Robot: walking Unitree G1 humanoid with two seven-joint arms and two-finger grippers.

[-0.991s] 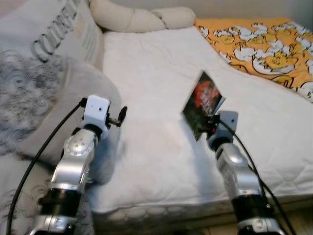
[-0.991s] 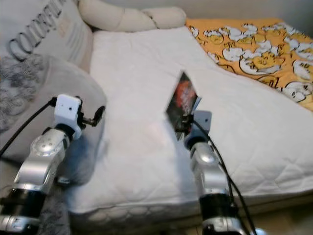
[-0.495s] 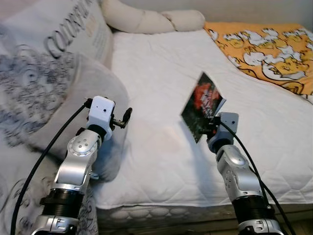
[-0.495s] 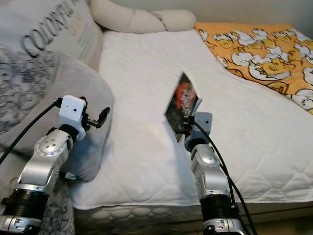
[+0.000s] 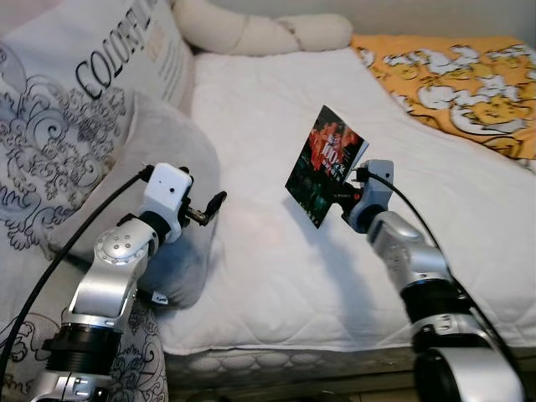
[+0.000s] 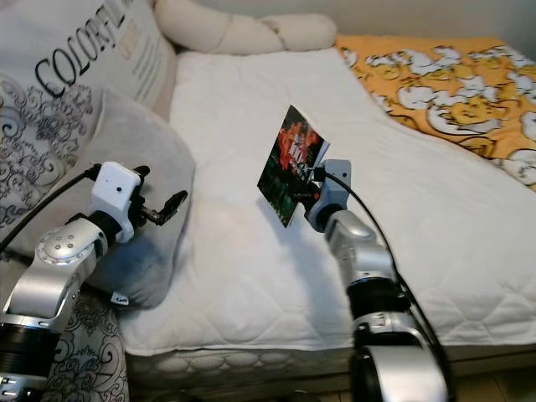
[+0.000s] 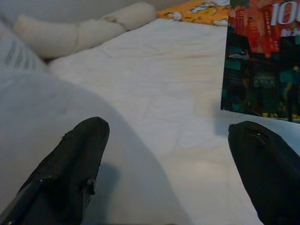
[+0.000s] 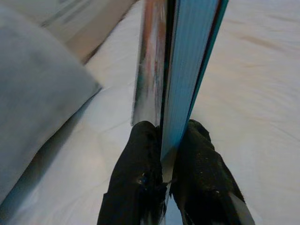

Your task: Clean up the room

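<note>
1. Above the bed (image 5: 276, 109), the right tool (image 5: 342, 198) pinches a thin book (image 5: 325, 164) by its right edge, held upright.
2. Book: probably light, floppy; grip nearer the spine.
3. Left tool (image 5: 211, 207): open, empty, beside the grey pillow (image 5: 172, 142).

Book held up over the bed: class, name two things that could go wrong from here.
1. The right pincer pinches the book only at its right edge, so it may tip or slip out onto the mattress.
2. The left pincer is open beside the grey pillow; a reach across could snag the pillow.
</note>
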